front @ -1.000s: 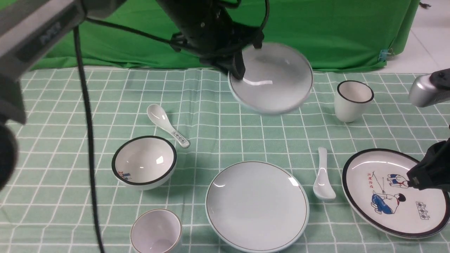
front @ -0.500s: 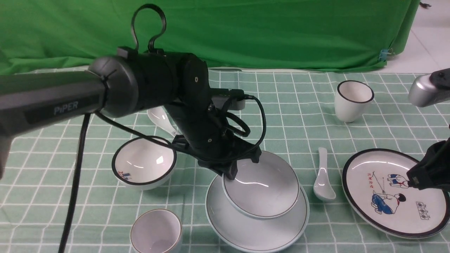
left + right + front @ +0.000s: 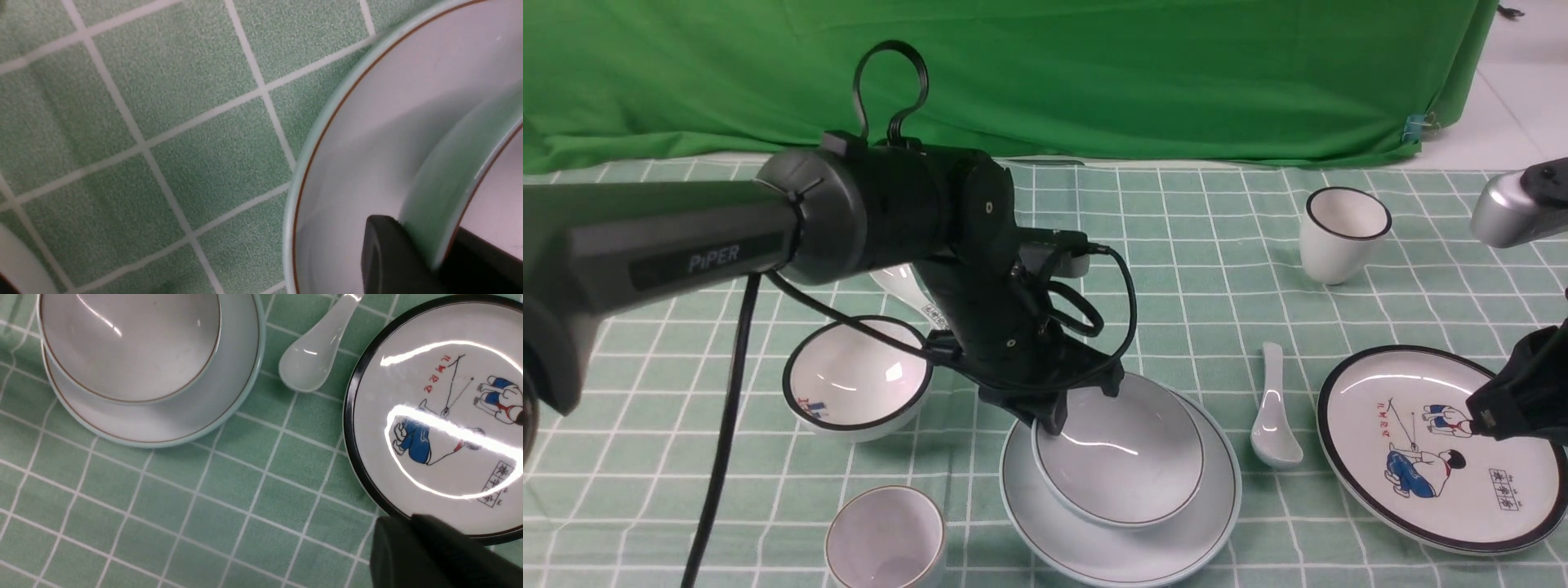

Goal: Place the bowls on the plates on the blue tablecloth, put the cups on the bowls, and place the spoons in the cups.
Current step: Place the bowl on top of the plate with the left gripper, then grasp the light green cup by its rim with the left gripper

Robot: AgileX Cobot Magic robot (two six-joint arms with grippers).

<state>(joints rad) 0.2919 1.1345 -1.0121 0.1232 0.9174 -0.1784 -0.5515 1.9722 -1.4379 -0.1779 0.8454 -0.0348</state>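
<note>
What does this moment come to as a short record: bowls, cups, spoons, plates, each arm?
left end effector: at the rim of the pale blue bowl
pale blue bowl: over the plain plate
black-rimmed bowl: on the checked cloth, empty
cartoon plate: bare
cups: pale one and black-rimmed one, both on the cloth
spoons: plain one between the plates; marked one partly behind the left arm
right end effector: beside the cartoon plate, holding nothing visible

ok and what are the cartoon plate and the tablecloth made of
Cartoon plate: probably glazed ceramic, judging by the sharp white glare across its smooth face.

Tablecloth: woven fabric by the look of it, matte, with soft creases bending the grid; fibre type unclear.
</note>
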